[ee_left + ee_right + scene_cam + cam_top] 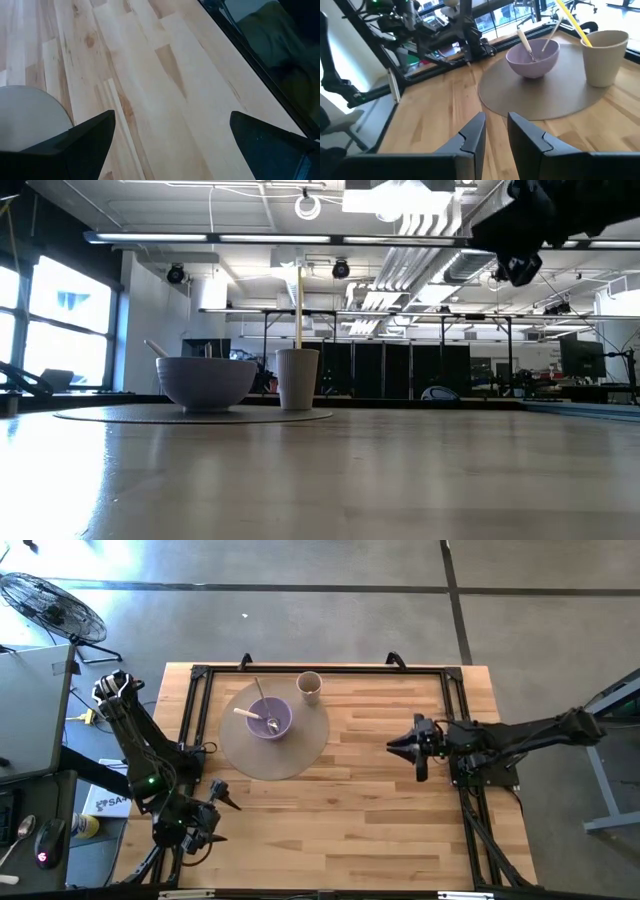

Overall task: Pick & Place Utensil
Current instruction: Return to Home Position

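Two utensils (262, 712) rest in the purple bowl (270, 720) on the round mat (300, 755), a cup (309, 687) just beside it. The right pincer (392, 746), nearly closed and empty, hovers over the table (350, 820); the left pincer (222, 812) waits open.

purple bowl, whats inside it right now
Inside the round purple bowl on the grey circular mat, two utensils lean: a light-handled one and a metal one. Their lower ends sit at the bottom; the bowl's wall hides them in the low view.
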Available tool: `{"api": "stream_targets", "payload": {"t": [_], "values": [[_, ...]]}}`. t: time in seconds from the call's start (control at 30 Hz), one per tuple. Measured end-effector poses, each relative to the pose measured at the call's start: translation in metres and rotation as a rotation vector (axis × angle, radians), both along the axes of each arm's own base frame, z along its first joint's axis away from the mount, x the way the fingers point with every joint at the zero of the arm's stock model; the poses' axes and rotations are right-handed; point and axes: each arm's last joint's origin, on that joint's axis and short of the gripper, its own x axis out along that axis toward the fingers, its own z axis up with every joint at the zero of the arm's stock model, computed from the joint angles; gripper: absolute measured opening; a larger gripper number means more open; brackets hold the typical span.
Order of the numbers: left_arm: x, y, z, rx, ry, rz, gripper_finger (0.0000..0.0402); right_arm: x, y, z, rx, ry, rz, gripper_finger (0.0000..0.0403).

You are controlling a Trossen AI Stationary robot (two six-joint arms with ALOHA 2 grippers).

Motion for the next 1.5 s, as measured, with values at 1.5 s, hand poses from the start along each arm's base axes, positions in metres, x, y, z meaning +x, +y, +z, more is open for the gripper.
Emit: {"api": "stream_targets", "payload": {"t": [1.5], "values": [[0.033,0.13,0.015,-0.192,-0.336,0.052,0.0387,-0.043,-0.013,-0.063,-0.205,-0.316,0.065,0.0075]]}}
